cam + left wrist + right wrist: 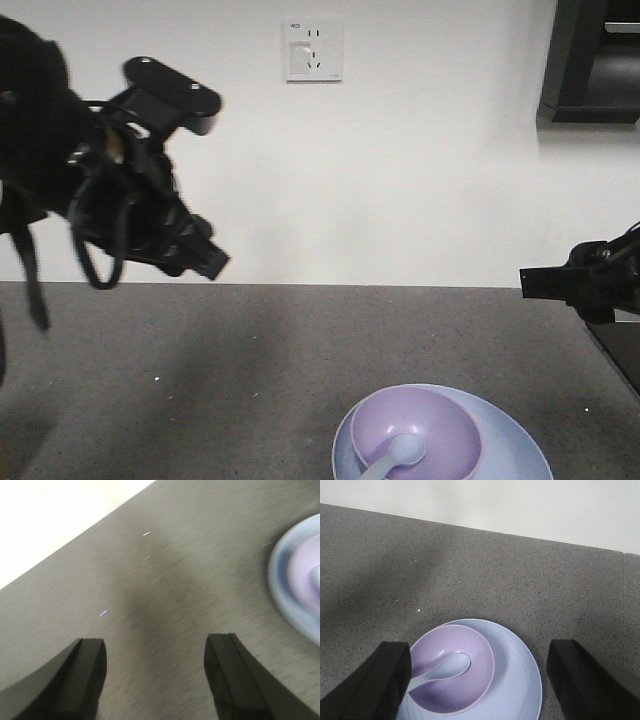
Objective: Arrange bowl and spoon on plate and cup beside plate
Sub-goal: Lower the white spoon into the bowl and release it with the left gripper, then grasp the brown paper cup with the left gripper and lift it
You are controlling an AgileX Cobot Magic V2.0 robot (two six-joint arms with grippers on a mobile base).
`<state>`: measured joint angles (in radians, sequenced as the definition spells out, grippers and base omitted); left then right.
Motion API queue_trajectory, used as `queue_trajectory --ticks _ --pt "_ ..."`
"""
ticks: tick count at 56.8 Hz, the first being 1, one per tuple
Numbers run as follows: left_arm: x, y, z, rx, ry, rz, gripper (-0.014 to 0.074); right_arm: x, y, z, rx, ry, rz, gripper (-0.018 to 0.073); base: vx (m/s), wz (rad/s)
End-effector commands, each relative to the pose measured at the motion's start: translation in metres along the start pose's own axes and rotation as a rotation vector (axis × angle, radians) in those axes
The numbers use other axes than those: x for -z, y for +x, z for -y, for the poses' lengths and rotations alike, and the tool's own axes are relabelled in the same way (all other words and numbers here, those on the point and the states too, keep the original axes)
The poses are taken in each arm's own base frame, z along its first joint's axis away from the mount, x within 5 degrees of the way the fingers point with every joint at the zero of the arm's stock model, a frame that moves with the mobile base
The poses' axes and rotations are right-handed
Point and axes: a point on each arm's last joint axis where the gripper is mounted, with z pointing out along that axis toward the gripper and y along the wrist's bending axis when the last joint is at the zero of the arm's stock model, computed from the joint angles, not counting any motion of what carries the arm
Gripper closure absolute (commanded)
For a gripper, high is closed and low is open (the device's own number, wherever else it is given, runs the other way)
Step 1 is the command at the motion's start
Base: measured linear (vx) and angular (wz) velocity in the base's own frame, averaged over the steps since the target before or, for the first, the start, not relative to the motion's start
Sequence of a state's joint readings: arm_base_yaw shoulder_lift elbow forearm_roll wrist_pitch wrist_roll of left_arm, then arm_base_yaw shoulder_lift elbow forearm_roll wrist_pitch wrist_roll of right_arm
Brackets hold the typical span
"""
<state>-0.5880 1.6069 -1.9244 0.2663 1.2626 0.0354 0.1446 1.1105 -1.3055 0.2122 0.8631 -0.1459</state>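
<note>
Grey table (200, 380) is carrying the set at its near edge, right of centre. Left hand (155, 647) is hanging spread and empty over the table's left part, with the plate (520, 680) off to its right. Right hand (480, 650) is hovering spread and empty off to the right of the plate. Bowl (470, 692) is sitting on the plate. Spoon (445, 667) is lying in it, handle pointing near-left. Cup isn't showing anywhere, so I can't tell which arm is nearer.
</note>
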Motion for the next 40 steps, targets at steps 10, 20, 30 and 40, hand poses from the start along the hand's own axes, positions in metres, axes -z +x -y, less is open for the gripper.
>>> queue_trajectory --ticks 10,20,30,40 --pt "-0.005 0.076 -0.059 0.126 -0.169 -0.197 0.0058 0.015 -0.014 -0.001 0.008 0.011 0.119 -0.0033 0.0 0.0" --pt "-0.029 0.101 -0.068 0.155 -0.183 -0.294 0.0058 0.015 -0.014 -0.001 0.008 0.01 0.118 -0.0033 0.0 0.0" --pt "-0.046 0.12 -0.077 0.181 -0.197 -0.336 0.0058 0.015 -0.014 -0.001 0.007 0.01 0.118 -0.0033 0.0 0.0" --pt "-0.054 0.129 -0.084 0.204 -0.21 -0.34 0.0058 0.015 -0.014 -0.001 0.007 0.01 0.117 -0.0033 0.0 0.0"
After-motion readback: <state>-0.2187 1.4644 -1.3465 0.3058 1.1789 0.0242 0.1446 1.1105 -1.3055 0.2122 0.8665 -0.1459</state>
